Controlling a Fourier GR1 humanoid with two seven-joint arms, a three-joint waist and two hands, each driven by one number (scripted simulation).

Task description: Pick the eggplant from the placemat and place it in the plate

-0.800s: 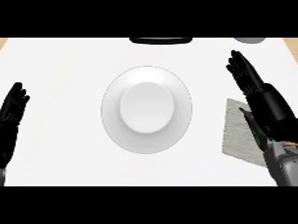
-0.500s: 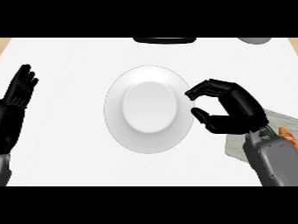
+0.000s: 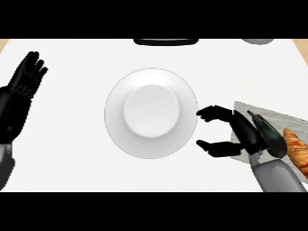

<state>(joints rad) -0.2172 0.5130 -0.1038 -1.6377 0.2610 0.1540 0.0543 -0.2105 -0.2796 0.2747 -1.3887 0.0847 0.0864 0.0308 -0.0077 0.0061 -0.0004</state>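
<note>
- The white counter (image 3: 69,171) filled most of the view, with the plate near its middle.
- The plate (image 3: 119,131), white and round with a shallow well, lay bare; every other thing is placed here by reference to it.
- The left hand (image 3: 19,97) stood well apart to the left of the plate, near the counter's left edge, fingers straight and pointing up, holding nothing.
- The grey placemat (image 3: 286,118) lay to the right of the plate, near the counter's right edge, its near corner hidden under the right hand.
- The right hand (image 3: 244,131) sat between the plate and the placemat, just beside the plate's right rim, with fingers and thumb curled toward the plate and an empty gap between them; it gripped nothing.
- The eggplant (image 3: 269,134), dark and long, lay on the placemat to the right of the plate, right against the back of the right hand and not in its grasp.
- A croissant (image 3: 301,155) lay on the placemat farther right of the plate, just beside the eggplant.
- A dark object (image 3: 166,42) showed at the counter's far edge, beyond the plate.
- A grey object (image 3: 258,41) showed at the far edge too, beyond and right of the plate.
</note>
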